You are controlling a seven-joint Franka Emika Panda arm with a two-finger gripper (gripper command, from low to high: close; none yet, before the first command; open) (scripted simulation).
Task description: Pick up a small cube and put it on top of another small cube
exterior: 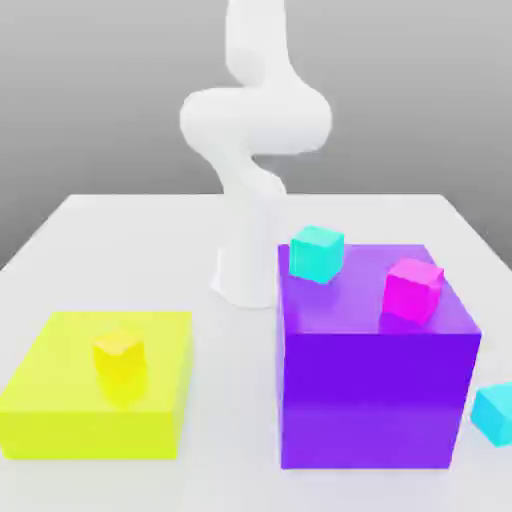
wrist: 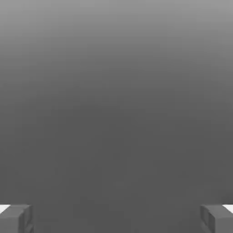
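Nothing grasped yet. Jaws spread wide and empty in the hand view, one grey finger (wrist: 16, 218) at each lower corner, gripper (wrist: 116, 218) facing blank grey backdrop.

Sky-cyan cube (exterior: 495, 412) down on the white table (exterior: 120, 240), just beside the lower corner of the big purple block (exterior: 375, 385) at the exterior view's right, cut by the frame edge. Magenta-pink cube (exterior: 412, 289) atop that block, near its right edge, turned slightly askew. Greener turquoise cube (exterior: 317, 252) at the block's far corner; small yellow cube (exterior: 118, 352) on a flat yellow slab (exterior: 95, 400).

Probably best done by descending straight above the sky-cyan cube, matching the jaws to its tilt, keeping off the block's wall. Lift well above the block before crossing over, then square up over the pink cube.

All pieces plain, sharp-edged, flat-faced solids; likely an easy grip, little margin on stacking.
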